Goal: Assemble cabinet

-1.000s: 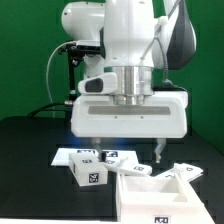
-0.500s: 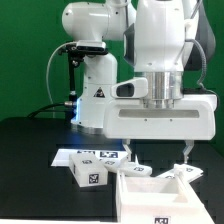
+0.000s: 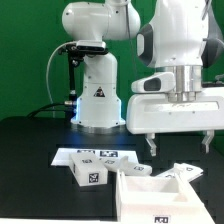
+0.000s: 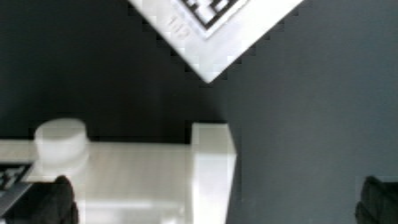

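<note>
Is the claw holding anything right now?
No, the claw hangs open in the air, and there is nothing between its two fingers.

The arm [image 3: 180, 40] is reared up at the exterior view's right, with its white base [image 3: 96, 92] set behind. The gripper [image 3: 178, 143] is held aloft, pointed straight down. Its 2 fingers [image 3: 150, 146] are spread wide apart. In the wrist view, the dark fingertips [image 4: 43, 200] are seen at opposite edges.

cabinet [image 3: 135, 205] 1; marker board [image 3: 100, 155] 1; tagged block [image 3: 88, 173] 1; flat panels [image 3: 186, 172] 2
</note>
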`<state>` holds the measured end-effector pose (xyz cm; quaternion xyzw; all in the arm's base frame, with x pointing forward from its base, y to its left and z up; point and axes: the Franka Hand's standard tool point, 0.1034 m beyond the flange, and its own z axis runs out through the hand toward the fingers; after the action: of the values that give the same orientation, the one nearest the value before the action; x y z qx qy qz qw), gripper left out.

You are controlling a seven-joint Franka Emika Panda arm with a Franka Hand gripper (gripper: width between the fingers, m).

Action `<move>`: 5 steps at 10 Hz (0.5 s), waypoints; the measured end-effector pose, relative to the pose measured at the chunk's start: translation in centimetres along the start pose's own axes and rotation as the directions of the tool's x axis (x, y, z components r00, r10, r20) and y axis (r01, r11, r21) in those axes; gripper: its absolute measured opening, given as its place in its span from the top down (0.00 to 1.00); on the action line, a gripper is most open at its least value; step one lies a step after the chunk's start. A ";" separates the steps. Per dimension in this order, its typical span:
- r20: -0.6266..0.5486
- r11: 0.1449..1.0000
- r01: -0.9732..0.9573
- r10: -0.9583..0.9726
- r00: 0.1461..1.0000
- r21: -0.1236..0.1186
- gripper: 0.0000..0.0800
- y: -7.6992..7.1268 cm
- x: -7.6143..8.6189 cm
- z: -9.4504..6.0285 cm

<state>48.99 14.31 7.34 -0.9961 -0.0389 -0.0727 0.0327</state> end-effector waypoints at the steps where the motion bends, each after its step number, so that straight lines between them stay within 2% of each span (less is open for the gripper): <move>1: -0.003 1.000 -0.002 0.002 1.000 0.000 0.00 0.1 0.2 0.0; 3: 0.000 0.999 0.036 -0.036 0.999 -0.001 0.00 -0.1 0.1 0.2; 4: 0.015 0.986 0.167 -0.167 0.986 -0.001 0.00 -0.6 -0.5 0.8; 5: 0.030 0.971 0.241 -0.241 0.970 0.010 0.00 -1.6 -1.2 1.4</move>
<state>47.85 15.87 5.91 -0.9849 -0.1602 -0.0603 0.0263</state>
